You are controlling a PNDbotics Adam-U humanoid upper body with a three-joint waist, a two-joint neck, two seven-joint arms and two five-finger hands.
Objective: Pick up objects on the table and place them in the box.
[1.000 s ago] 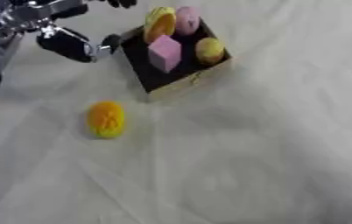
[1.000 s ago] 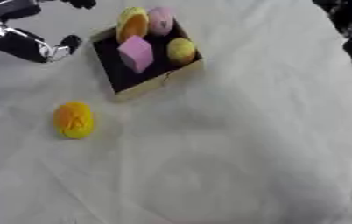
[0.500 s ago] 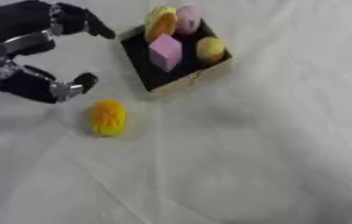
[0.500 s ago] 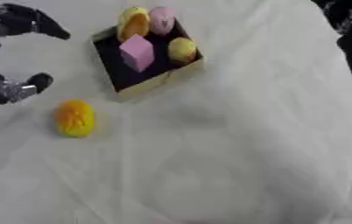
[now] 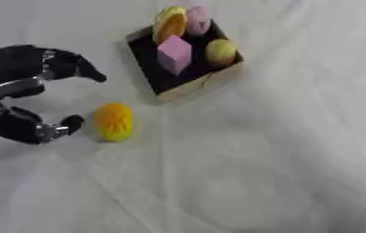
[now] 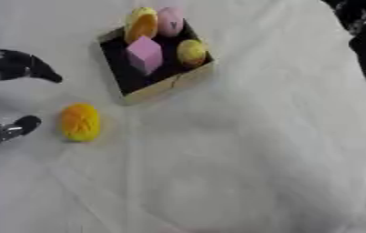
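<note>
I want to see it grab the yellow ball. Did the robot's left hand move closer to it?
Yes. The left hand came down from beside the box to just left of the yellow ball, not touching.

An orange-yellow round object (image 5: 114, 121) lies on its own on the white cloth, near the box's (image 5: 195, 87) closest corner but apart from it. The box is dark inside with pale wooden walls, set askew. In it I see a pink block (image 5: 174, 54), a yellowish ball (image 5: 221, 52), an orange-yellow disc (image 5: 170, 23) on edge, and a pink rounded piece (image 5: 197, 20) (shape unclear).
</note>
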